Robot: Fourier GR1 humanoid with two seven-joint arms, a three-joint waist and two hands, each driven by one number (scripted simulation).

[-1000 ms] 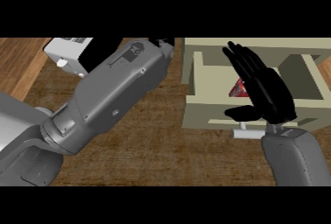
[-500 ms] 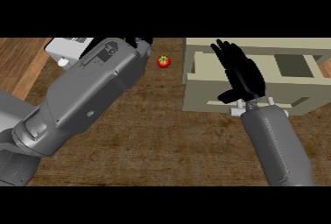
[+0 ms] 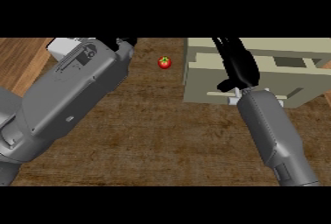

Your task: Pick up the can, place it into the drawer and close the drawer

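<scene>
right hand (image 3: 238,65) fingers straight over drawer (image 3: 258,78) | left hand (image 3: 126,42) fingers: cannot tell | no readable writing

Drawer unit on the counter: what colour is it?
Pale beige; the drawer unit shows only in the head view, under the right hand.

Drawer unit (image 3: 258,74) at the counter's (image 3: 161,131) far right, tomato (image 3: 165,62) just left of it, right hand (image 3: 238,65) over the drawer unit

A small red tomato (image 3: 165,62) with a green top at twelve o'clock; beige drawer (image 3: 284,83) at two; brown wood-grain counter (image 3: 161,144); grey forearms; black right hand (image 3: 238,65).
</scene>
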